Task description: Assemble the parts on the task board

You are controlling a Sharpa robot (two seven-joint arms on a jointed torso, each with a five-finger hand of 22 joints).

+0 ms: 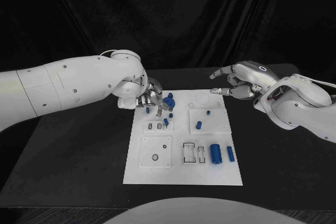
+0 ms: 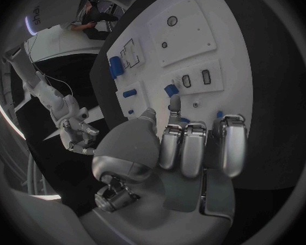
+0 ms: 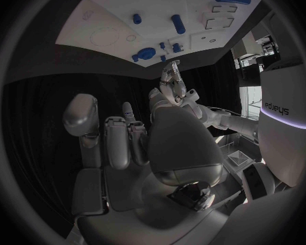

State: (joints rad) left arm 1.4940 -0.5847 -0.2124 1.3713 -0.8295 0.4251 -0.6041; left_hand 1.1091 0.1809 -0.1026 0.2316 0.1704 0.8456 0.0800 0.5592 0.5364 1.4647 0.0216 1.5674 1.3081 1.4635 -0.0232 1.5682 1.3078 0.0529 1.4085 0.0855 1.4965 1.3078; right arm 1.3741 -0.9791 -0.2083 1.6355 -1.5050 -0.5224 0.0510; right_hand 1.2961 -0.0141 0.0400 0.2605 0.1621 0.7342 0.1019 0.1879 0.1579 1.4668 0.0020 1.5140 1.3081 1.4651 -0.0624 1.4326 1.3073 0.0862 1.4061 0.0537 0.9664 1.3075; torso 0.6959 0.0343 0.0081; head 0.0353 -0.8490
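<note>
Head view looks down on a black table [image 1: 70,156] with a white board [image 1: 183,173] lying in its middle. On the board sit several raised white square blocks: two near the front and two further back. Small blue parts are scattered over it. A large blue cylinder [image 1: 216,154] lies at the front right, with a thin blue pin [image 1: 230,154] just beside it and a slotted holder [image 1: 190,153] on its other side. A short blue peg [image 1: 199,125] rests on the back right block, and another tiny blue piece [image 1: 209,112] lies near that block's far edge.

The left hand [image 1: 148,98] is over the board's back left corner, its fingers pointing down above the blue pieces [image 1: 169,103] there, thumb and finger apart. It is not gripping any of them. In the left wrist view the fingertips [image 2: 194,133] hover near a blue piece [image 2: 171,90] beside two dark slots.

The right hand [image 1: 237,83] hangs above the table beyond the board's back right corner, well apart from the parts. Its fingers are curled loosely and spread, holding nothing. In the right wrist view its fingers [image 3: 115,141] stand apart with only dark background between them, and the board [image 3: 112,16] lies further off.
</note>
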